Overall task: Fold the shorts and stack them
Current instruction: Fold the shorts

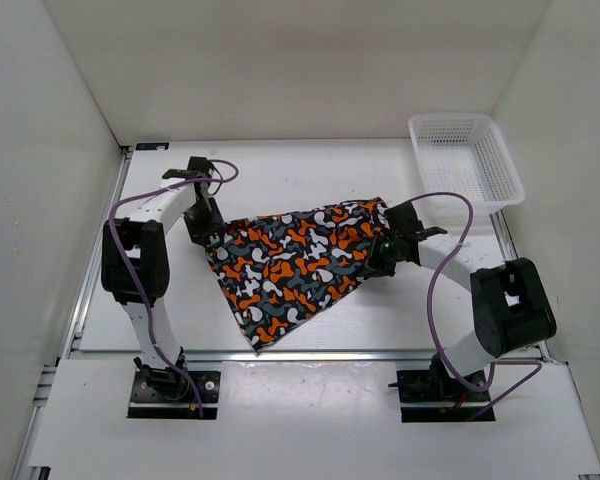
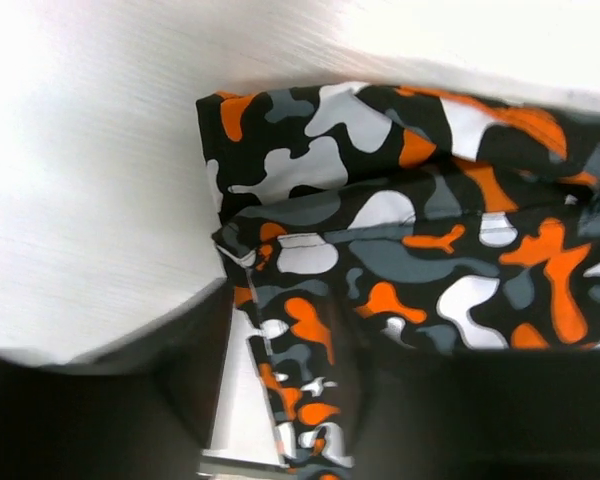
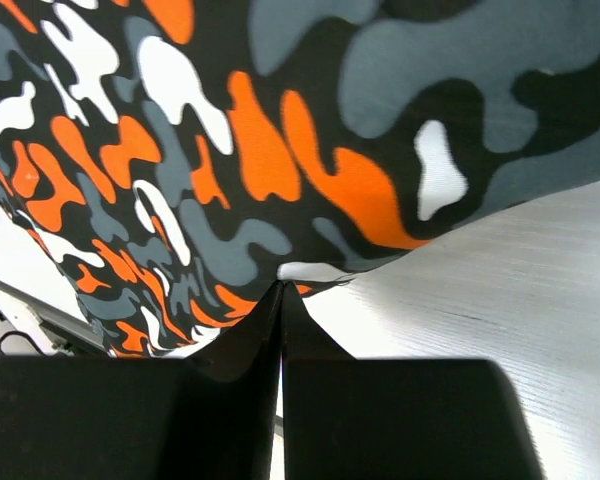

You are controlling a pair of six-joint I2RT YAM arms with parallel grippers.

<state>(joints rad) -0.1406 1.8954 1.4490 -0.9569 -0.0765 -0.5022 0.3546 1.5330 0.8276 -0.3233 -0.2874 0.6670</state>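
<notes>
Shorts, print: the shorts are soft cloth covered in blobs of orange, white, grey and black, like a loud camouflage.
Shorts, place: they sit at the middle of the white table, spanning the gap between the two arms and well apart from the basket.
Shorts, shape: from above they make a rough triangle, with a long upper edge running from the left arm's fingers to the right arm's, and a point reaching toward the near edge of the table.
Shorts, up close on the left: the left wrist view shows layered cloth, one hemmed edge lying over another, with a stitched seam and a narrow strip running down between the dark fingers.
Shorts, up close on the right: the right wrist view shows the cloth smooth and taut, filling the upper part of the view, its lower edge dipping to the fingertips.
Left gripper: it is at the left corner of the shorts; cloth lies between its fingers, but they stand loose around it.
Right gripper: its jaws are clamped together on a pinch of the hem at the right corner of the shorts.
Basket: a white plastic mesh basket stands at the far right corner of the table.
</notes>
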